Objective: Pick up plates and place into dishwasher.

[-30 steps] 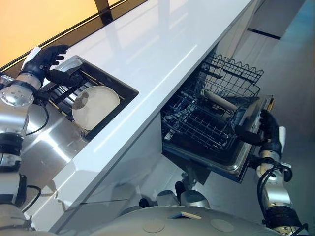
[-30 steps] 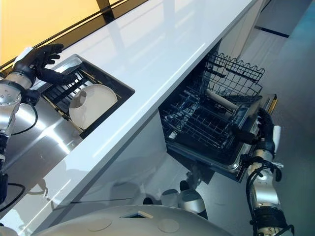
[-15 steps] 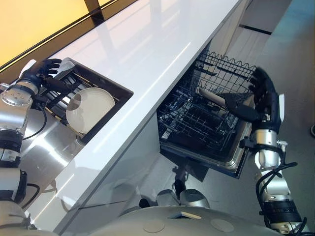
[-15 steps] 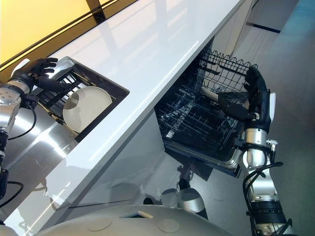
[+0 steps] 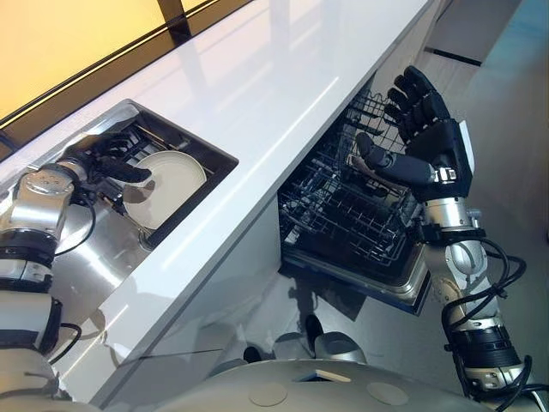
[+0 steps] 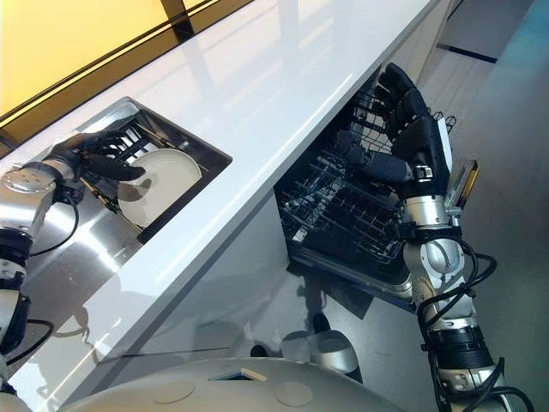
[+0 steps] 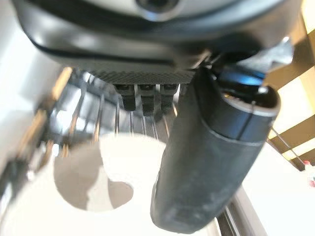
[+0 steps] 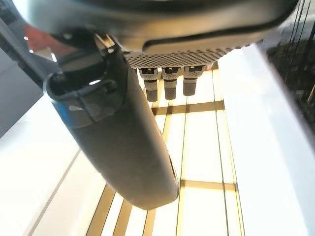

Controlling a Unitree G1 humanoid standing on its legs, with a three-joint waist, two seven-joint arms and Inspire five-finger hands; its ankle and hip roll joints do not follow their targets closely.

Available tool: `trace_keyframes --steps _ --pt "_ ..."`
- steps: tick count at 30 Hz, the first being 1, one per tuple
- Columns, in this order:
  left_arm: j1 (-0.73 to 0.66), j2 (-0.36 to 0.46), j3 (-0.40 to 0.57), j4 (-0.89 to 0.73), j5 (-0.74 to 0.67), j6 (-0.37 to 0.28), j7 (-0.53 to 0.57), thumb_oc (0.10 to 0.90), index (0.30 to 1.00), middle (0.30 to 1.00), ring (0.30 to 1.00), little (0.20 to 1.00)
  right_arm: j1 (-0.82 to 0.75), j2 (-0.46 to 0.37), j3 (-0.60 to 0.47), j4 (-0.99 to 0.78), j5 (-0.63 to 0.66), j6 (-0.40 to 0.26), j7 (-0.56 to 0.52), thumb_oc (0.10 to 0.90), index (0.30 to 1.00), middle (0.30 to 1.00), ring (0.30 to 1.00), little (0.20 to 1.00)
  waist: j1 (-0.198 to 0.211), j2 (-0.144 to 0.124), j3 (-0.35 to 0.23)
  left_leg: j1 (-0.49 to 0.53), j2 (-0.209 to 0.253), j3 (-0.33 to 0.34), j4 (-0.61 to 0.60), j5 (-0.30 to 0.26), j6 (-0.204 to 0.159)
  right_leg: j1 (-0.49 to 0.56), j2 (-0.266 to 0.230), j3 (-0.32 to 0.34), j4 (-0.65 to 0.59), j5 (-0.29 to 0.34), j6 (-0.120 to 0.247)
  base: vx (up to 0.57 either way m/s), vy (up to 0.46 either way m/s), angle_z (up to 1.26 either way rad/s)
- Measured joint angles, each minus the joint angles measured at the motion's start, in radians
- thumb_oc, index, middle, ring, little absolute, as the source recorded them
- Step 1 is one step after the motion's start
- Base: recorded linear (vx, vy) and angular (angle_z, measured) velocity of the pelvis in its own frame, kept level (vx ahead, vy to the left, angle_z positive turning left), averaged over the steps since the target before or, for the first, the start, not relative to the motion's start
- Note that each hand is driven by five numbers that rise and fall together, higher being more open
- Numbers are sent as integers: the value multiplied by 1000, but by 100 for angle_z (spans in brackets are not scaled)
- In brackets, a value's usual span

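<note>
The glossy white tabletop (image 5: pixel 257 86) ran diagonally across the head views, its surface bare and showing pale reflections. Set into it near the robot's left was a rectangular dark-rimmed sink (image 5: pixel 219 159). Inside the sink a round white plate (image 5: pixel 171 184) lay against a dark slatted rack (image 5: pixel 141 142). A brushed steel drainer surface (image 5: pixel 86 262) adjoined the sink on the near side. Under the tabletop's front edge a black wire dishwasher rack (image 5: pixel 343 215) stood pulled out.

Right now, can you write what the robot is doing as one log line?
left hand: open, over plate in sink rack | right hand: open, raised by dishwasher rack | plate: not lifted
</note>
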Motion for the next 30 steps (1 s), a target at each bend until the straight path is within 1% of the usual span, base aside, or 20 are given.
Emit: trace_keyframes --steps 3,11,14,15,16,17,18,20,23,25,27,30 --pt "0 -33 -2 5 -33 0 -2 800 900 900 900 900 -38 0 34 -18 0 8 4 800 900 900 900 900 0 0 0 4 0 7 0 -1 0 0 0 0 0 2 0 46 56 -7" --pt "-2 -42 -4 11 -68 21 10 800 900 900 900 900 -46 1 44 -36 -1 37 14 800 900 900 900 900 -1 3 1 11 -8 21 0 -5 6 0 -6 1 0 6 4 34 50 -5" --pt "-8 -50 -8 28 -66 48 23 800 900 900 900 900 -46 -1 45 -36 -2 59 14 800 900 900 900 900 -7 4 2 11 -12 30 0 -7 9 -3 -10 3 0 9 8 35 55 -7" --pt "-17 -50 -11 42 -67 62 19 668 787 787 787 768 -46 -3 45 -36 -2 63 15 800 900 900 900 900 -8 4 2 11 -12 34 0 -7 10 -6 -12 3 0 10 10 17 30 -15" --pt "-25 -50 -12 56 -67 78 14 443 594 594 594 543 -46 -7 45 -36 -3 65 16 800 900 900 900 900 -8 4 1 9 -13 41 1 -8 12 -14 -13 3 1 12 11 14 18 -18" --pt "-27 -48 -12 61 -67 87 14 100 300 300 300 200 -46 -11 45 -36 -4 67 17 800 900 900 900 900 -12 5 2 8 -15 44 2 -9 13 -18 -14 3 3 14 12 12 11 -18" --pt "-27 -46 -11 62 -67 100 14 100 300 300 300 200 -43 -16 45 -36 -4 67 18 800 900 900 900 900 -15 7 3 9 -15 50 2 -11 15 -19 -15 3 3 15 13 10 -1 -16" --pt "-27 -32 -9 72 -67 106 4 100 300 300 300 200 -39 -28 45 -36 -4 69 20 800 900 900 900 900 -18 8 2 11 -16 62 1 -14 18 -21 -17 3 3 17 15 -3 -21 -15" --pt "-27 27 -3 80 -62 108 -43 100 300 300 300 200 -35 -36 36 -36 -2 69 37 800 900 900 900 900 -19 9 3 9 -19 82 4 -17 20 -33 -20 3 2 24 17 -13 -32 -19" --pt "-29 64 2 77 -58 106 -74 100 300 300 300 200 -30 -37 37 -36 -1 70 43 800 900 900 900 900 -25 11 4 10 -20 82 4 -20 21 -32 -20 3 -2 24 16 -18 -41 -6" --pt "-29 106 4 43 -57 108 -155 100 300 300 300 200 -21 -38 33 -36 0 76 44 800 900 900 900 900 -21 16 7 10 -20 81 4 -20 22 -31 -21 0 -3 24 16 -22 -77 0" --pt "-29 117 2 -12 -29 106 -154 100 300 300 300 200 -20 -38 34 -36 0 91 41 800 900 900 900 900 -5 21 9 8 -20 76 3 -20 22 -30 -21 -3 -5 25 16 -16 -80 2"
